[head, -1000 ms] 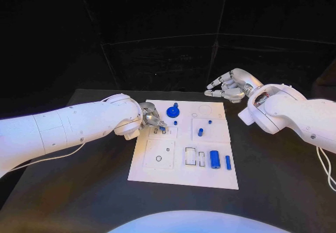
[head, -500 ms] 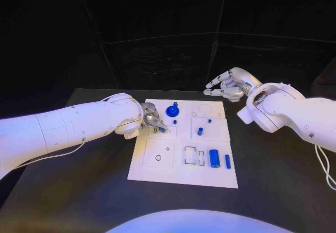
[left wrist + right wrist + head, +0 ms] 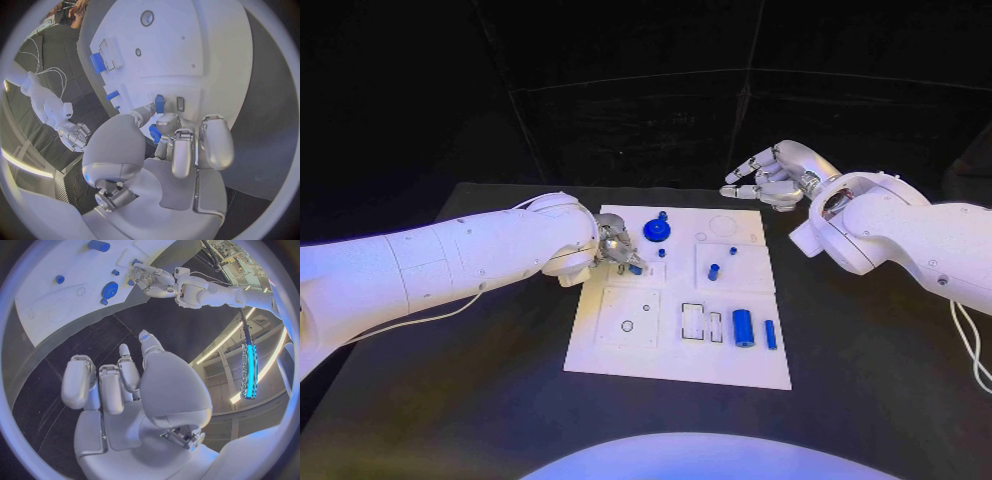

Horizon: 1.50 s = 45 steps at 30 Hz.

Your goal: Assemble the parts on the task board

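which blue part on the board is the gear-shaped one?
The round toothed blue gear near the task board's far edge, beside the left robot hand. The other blue parts are plain pegs or cylinders.

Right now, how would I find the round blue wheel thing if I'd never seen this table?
Find the white task board mid-table. Look near its far edge, just beyond the left hand. The blue gear lies there: flat and round, while the other blue parts are small pegs or cylinders.
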Motion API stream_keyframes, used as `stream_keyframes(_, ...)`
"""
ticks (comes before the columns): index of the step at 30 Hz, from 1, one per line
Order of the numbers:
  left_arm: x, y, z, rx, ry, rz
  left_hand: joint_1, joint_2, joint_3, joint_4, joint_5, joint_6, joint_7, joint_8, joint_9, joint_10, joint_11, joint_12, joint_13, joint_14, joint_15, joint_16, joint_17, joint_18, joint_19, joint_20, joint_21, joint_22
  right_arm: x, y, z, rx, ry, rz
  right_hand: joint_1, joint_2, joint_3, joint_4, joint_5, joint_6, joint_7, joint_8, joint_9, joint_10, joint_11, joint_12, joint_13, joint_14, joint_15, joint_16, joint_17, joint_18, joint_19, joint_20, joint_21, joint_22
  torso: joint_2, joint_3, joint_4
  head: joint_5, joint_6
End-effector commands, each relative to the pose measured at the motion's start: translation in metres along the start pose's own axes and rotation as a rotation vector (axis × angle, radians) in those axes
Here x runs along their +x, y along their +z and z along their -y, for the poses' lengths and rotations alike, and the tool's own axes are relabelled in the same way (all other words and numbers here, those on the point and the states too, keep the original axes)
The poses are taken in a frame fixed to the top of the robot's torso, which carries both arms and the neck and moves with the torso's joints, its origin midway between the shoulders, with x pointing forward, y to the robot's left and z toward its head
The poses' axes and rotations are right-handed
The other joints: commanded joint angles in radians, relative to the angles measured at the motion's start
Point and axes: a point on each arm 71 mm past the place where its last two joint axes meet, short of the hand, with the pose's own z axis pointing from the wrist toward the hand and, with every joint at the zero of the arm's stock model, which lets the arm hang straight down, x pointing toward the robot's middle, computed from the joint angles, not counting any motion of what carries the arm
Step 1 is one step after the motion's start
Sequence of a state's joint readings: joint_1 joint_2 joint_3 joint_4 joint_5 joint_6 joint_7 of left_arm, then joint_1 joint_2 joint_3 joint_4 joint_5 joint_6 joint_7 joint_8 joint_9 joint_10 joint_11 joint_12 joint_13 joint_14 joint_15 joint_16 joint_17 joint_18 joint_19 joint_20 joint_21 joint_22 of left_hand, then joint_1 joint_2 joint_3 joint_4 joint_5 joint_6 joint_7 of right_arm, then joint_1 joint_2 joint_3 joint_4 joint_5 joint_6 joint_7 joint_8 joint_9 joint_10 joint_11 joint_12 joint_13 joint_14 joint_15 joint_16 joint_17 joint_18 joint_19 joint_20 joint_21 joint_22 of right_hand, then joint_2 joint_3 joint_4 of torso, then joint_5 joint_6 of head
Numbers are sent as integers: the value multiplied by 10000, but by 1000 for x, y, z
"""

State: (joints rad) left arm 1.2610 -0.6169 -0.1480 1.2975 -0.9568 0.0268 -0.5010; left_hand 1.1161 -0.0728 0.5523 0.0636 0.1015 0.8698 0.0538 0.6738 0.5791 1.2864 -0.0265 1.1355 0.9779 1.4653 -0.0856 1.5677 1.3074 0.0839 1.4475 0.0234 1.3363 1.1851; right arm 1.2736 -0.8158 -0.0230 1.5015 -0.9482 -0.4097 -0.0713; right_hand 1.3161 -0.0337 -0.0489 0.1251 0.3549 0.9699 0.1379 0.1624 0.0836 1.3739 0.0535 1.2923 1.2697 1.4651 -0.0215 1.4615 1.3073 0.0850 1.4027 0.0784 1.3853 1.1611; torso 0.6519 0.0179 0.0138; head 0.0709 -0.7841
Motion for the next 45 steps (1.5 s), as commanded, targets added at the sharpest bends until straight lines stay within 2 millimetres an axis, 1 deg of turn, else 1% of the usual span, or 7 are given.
stream_keyframes(1,1,1,-2,-86,188,-158,51,20,1541,-1463,32,-13,-59,54,-1,63,-1,35,7,1055,-10,31,2634,-86,11,-4,-34,-17,0,1,-2,-83,-11,-53,23,72,-42,7,58,-22,-23,69,-9,-8,-47,-51,-7,608,-58,-4,471,-62,-35,-1,-44,-9,3,0,-8,2,-2)
stream_keyframes(8,3,0,-1,-78,254,-281,48,12,1543,-1464,30,-13,-60,57,2,64,-1,35,7,1055,-11,31,2634,-85,8,-4,-39,-24,0,1,-2,-97,-60,-74,23,72,-42,7,58,-22,-23,69,-9,-8,-47,-51,-7,608,-58,-4,471,-62,-35,-1,-44,-9,11,-7,-14,8,-23)
stream_keyframes(15,4,0,0,-53,280,-326,-71,-135,1545,-1436,14,76,-111,144,55,128,-34,100,65,1055,-30,31,2634,-99,37,-18,9,64,0,1,-2,-105,-75,-83,22,80,-45,11,64,-23,-22,72,-10,-7,-47,-50,-6,610,-58,-1,477,-62,-34,-1,-44,-8,9,-4,-11,8,-40)
stream_keyframes(20,4,1,1,-52,273,-309,-502,-318,1186,-1127,-28,273,-227,248,104,214,-117,206,149,1055,-102,31,2634,-113,69,-75,54,152,0,1,-2,-124,-122,-69,-7,97,-68,38,57,-25,-20,82,-13,-6,-44,-51,-7,611,-57,-2,480,-63,-32,-1,-45,-6,9,-2,-12,5,-41)
stream_keyframes(26,3,3,2,-63,267,-278,-740,-373,845,-911,-41,373,-260,287,120,252,-149,275,212,1055,-128,31,2634,-128,95,-104,91,221,1,1,-3,-143,-146,-67,-21,100,-79,49,50,-26,-20,85,-14,-6,-43,-51,-7,610,-57,-6,473,-62,-34,-1,-48,-11,10,2,-19,-2,-45)
stream_keyframes(31,3,4,4,-59,282,-290,-1157,-371,345,-512,-49,483,-282,360,157,303,-164,376,310,1055,-145,31,2634,-137,112,-124,119,278,0,1,-3,-145,-152,-64,-21,100,-79,49,50,-26,-20,85,-14,-6,-43,-51,-7,610,-57,-6,473,-62,-34,-1,-48,-11,9,2,-22,-15,-48)
stream_keyframes(45,2,6,4,-106,310,-322,-1616,-326,-676,64,-60,578,-311,498,238,371,-188,554,473,1055,-170,31,2634,-157,150,-155,177,401,1,2,-3,-147,-157,-63,-45,103,-101,69,40,-27,-21,92,-16,-7,-42,-53,-9,612,-56,-3,482,-63,-33,-1,-48,-10,8,2,-18,-49,-76)
